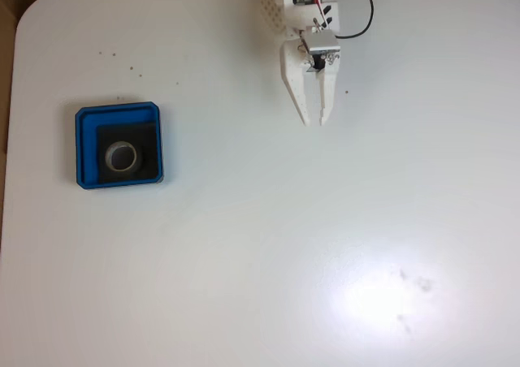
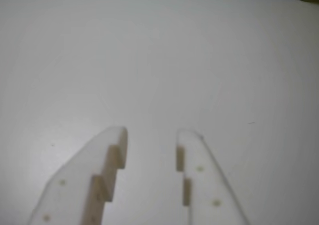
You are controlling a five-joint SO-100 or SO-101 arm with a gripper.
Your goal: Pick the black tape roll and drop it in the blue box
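The black tape roll (image 1: 122, 157) lies flat on the black floor of the blue box (image 1: 88, 118), roughly centred, at about nine o'clock on the white table (image 1: 244, 261) in the fixed view. By that lie, the drop looks already done.

The gripper (image 1: 314, 122) sits near twelve o'clock, well apart from the box; from the fingers (image 1: 293, 87) the roll is off toward nine o'clock. The fingers are slightly spread with nothing between them; in the wrist view the gripper (image 2: 151, 134) shows bare table through the gap.

The roll is probably light and stiff, a hard ring that will not crush, with a smooth outer rim that may slip. A good hold would likely be one finger through the hollow centre, the other outside the rim.
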